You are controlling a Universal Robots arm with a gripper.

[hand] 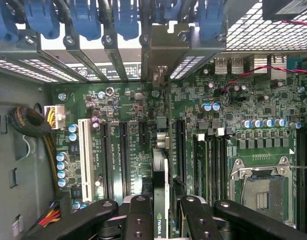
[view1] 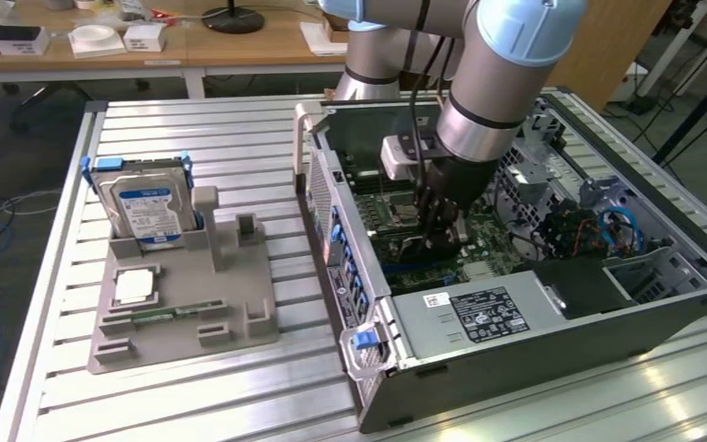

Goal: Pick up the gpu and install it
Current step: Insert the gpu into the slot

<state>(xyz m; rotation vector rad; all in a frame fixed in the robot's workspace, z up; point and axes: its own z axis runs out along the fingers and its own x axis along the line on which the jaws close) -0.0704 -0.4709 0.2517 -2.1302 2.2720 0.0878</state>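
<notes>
The gripper [hand: 162, 216] was clamped on the gpu [hand: 161, 172], holding it on edge inside the open case [view1: 538, 318], low over the motherboard [hand: 128, 120]. It ran parallel to the expansion slots [hand: 124, 150], evidently for seating. Contact I couldn't tell.

A: Arm [view1: 501, 87]?
B: Silver-grey tube, thick and round. Pale-blue cap [view1: 532, 23] at the joint, black ring [view1: 492, 115] beneath.
A: Cable [view1: 420, 92]?
B: Black, thin, strung alongside (white box [view1: 400, 158] at the wrist).
A: Gripper [view1: 440, 242]?
B: Black throughout. Jointed fingers [hand: 138, 220], flat matte links, round screws at each pivot.
</notes>
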